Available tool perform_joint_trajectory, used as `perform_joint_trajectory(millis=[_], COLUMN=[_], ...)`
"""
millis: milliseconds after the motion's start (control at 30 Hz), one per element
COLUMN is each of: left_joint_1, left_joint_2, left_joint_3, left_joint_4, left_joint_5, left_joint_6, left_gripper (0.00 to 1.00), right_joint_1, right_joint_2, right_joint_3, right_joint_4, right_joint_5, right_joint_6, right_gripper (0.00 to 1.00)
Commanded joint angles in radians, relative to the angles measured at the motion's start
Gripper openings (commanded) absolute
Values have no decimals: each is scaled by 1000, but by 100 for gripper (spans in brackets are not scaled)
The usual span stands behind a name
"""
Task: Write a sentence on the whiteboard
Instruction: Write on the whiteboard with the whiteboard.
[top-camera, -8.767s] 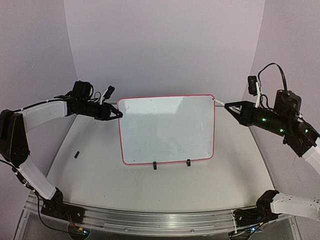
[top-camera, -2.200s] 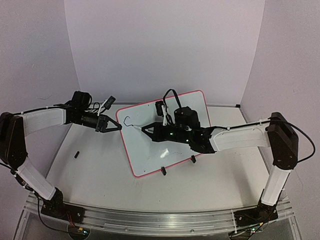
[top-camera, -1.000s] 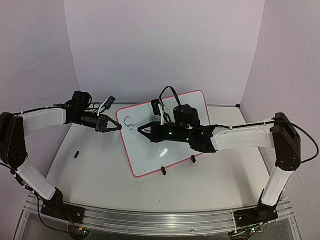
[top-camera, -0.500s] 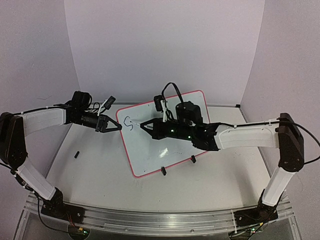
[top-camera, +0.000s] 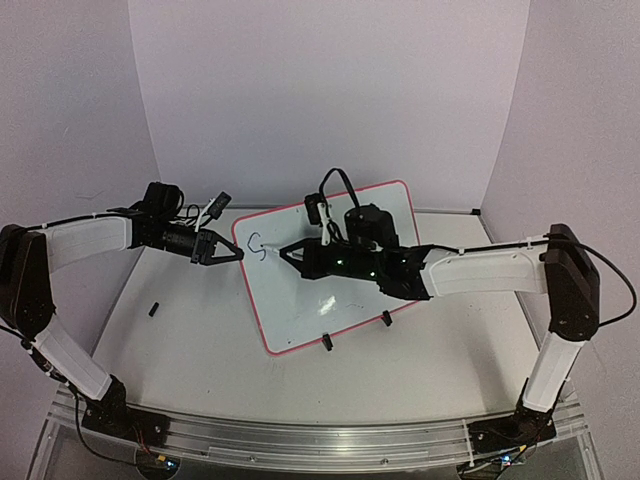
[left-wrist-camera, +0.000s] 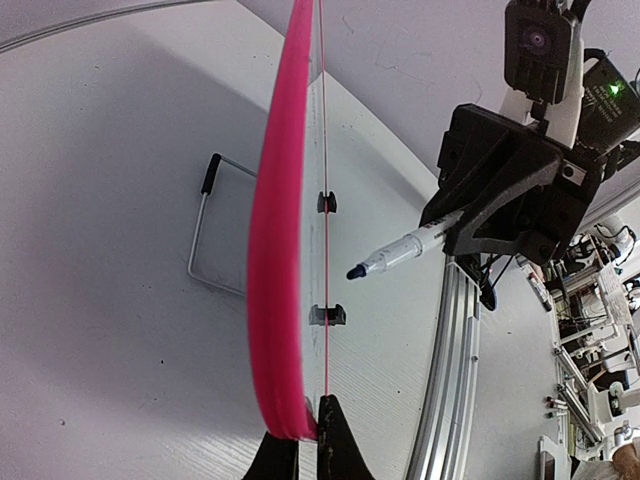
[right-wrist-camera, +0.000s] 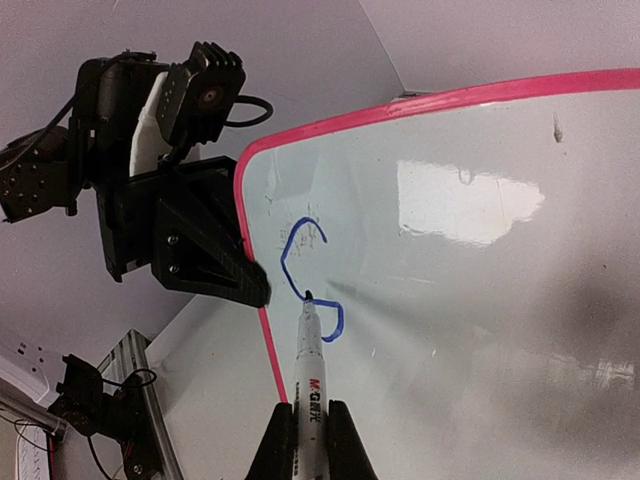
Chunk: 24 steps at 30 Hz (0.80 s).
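On the left half of the bench (top-camera: 200, 370), well apart from the board and nearer the left edge, lies a small black piece (top-camera: 154, 309); what it is cannot be told.

The left pincer (top-camera: 228, 253) reaches in from the left edge. It is closed nearly flat on the pink rim of the whiteboard (top-camera: 320, 310), pinching the upper part of its left side. The left wrist view looks along the board edge-on, with both fingertips (left-wrist-camera: 335, 445) clamped on the rim.

The whiteboard stands about mid-bench on two black clip feet (top-camera: 326, 341). It is turned askew, its lower left corner toward the near edge and its upper right corner toward the far edge. Behind it in the left wrist view a bent wire stand (left-wrist-camera: 205, 230) rests on the bench.

Of the sentence (top-camera: 254, 246) only one blue S-shaped stroke shows, in the board's upper left corner, just beside the left pincer.

A white marker (top-camera: 272, 250) points at that stroke, its tip at the bend in the middle. Edge-on, the tip seems to stand just off the board face, so contact cannot be told.

The right pincer (top-camera: 295, 252), stretched across from the right edge, is clamped narrowly on the marker's barrel.
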Motion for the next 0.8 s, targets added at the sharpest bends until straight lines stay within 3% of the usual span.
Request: perform_joint_trajectory(millis=[0,767], left_joint_1=[-3,-4], left_joint_2=[-27,-30], left_joint_3=[24,26], left_joint_4=[5,4], left_joint_5=[-31,-32], left_joint_6=[59,61], left_gripper=[0,0], right_joint_1=[-7,-16], right_joint_2=[25,-51], right_joint_3=[51,-25], right_joint_4=[20,12], right_joint_5=[22,148], right_joint_6=[-5,-4], right_gripper=[0,0])
